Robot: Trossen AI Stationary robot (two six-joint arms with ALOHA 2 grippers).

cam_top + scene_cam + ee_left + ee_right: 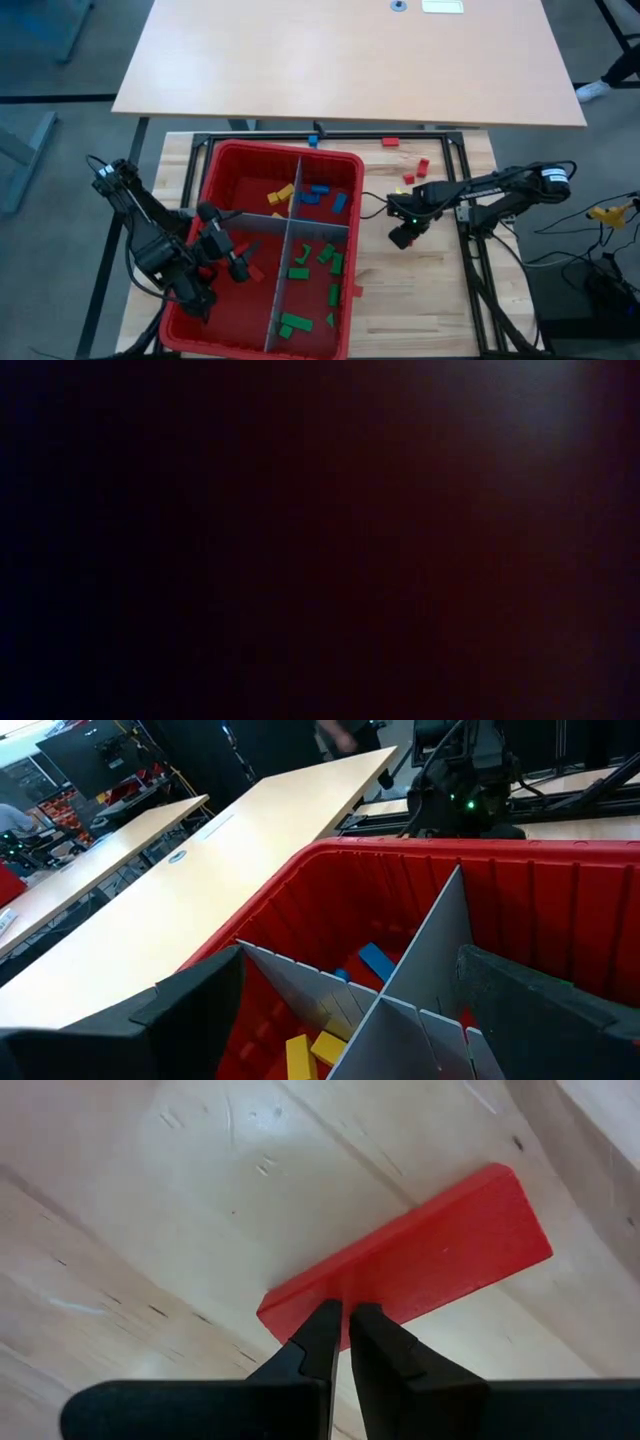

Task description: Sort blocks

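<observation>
Pinching red block (420, 1255) on table: right jaws (342, 1320) | left jaws (340, 1010) spread over bin (225, 160)

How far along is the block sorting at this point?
Partly done. The red bin already holds green blocks in one compartment, with blue blocks and yellow blocks in separate far ones. In hand: the right gripper is down on the table, fingers nearly closed at a red block. Left: a few red blocks outside the bin. The left gripper is inside the bin.
</observation>
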